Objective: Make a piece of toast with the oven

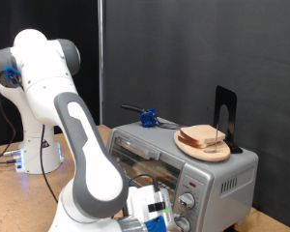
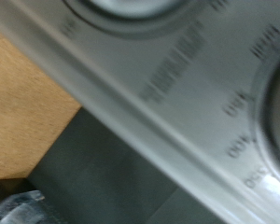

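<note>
Silver oven [image 1: 188, 159] sitting heavy and rigid on the wooden table [image 1: 2, 155], arm [image 1: 82, 145] crowding its knobs [image 1: 188, 202].
Gripper [image 1: 155, 215] hovering there, grip unreadable; toast [image 1: 205, 137] resting on a plate [image 1: 198, 151] atop — light, crumbly, best pinched at the crust.

— What's behind it all?
— A black curtain [image 1: 184, 48] fills the upper frame, with a thin pale vertical pole [image 1: 100, 58] just left of centre.
— And below?
— A wooden tabletop [image 1: 10, 184] at lower left, evenly lit — cables [image 1: 2, 155] trail across it.
</note>
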`<action>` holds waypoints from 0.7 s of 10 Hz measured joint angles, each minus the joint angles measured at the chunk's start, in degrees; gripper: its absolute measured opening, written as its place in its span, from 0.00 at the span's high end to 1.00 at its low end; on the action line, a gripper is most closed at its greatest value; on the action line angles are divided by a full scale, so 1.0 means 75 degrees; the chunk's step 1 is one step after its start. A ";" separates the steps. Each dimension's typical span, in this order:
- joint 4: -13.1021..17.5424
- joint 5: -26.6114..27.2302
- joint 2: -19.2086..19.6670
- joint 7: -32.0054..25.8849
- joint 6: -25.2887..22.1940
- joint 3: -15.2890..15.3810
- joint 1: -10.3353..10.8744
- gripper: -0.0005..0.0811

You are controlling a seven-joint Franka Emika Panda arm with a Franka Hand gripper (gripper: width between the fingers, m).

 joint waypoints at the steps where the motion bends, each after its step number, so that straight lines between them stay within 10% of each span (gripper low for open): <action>1: -0.0014 0.0020 -0.0003 0.0081 0.0013 -0.0003 -0.0004 0.61; 3: -0.0075 0.0042 0.0003 0.0207 0.0177 -0.0051 -0.0012 0.55; 4: -0.0157 0.0079 0.0010 0.0595 0.0308 -0.0075 -0.0016 0.32; 7: -0.0237 0.0056 0.0007 0.3297 0.0391 -0.0113 0.0063 0.15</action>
